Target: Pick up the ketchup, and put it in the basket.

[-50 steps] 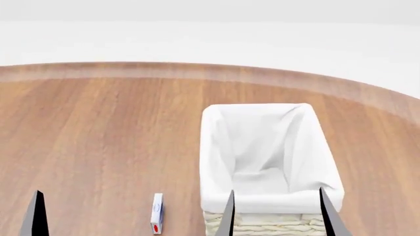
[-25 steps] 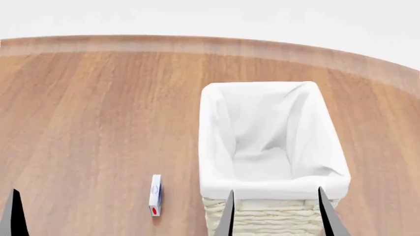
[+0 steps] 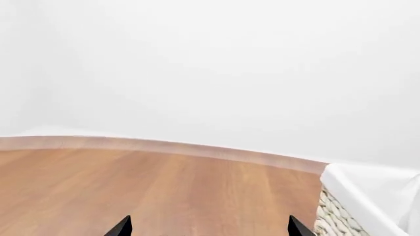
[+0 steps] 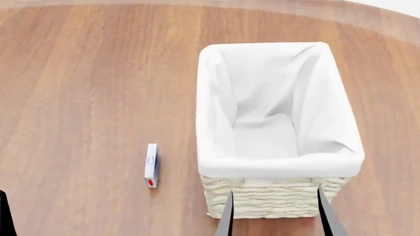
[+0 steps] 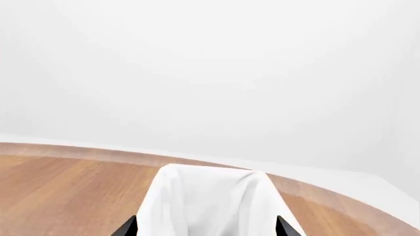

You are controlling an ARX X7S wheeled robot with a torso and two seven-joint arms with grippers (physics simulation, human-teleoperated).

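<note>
The ketchup lies on the table left of the basket. The basket (image 4: 270,200), cream wicker with white cloth folded over its rim, stands on the wooden table (image 4: 85,98) right of centre, and nothing shows inside it. My right gripper (image 4: 276,219) is open, its two dark fingertips framing the basket's near wall. Its wrist view looks over the basket's lining (image 5: 210,196) between spread fingers (image 5: 129,227). My left gripper (image 3: 208,229) is open over bare wood, with the basket's corner (image 3: 341,216) off to one side. In the head view only one left fingertip (image 4: 5,216) shows, at the left edge.
The small flat white ketchup packet with blue print and a red end (image 4: 151,165) lies on the table left of the basket. The table's curved far edge (image 3: 196,149) meets a plain white background.
The head view has tilted down: the basket and the ketchup have slid up the picture and the table's far edge has reached the top. The left fingertip has drifted to the frame's edge.
</note>
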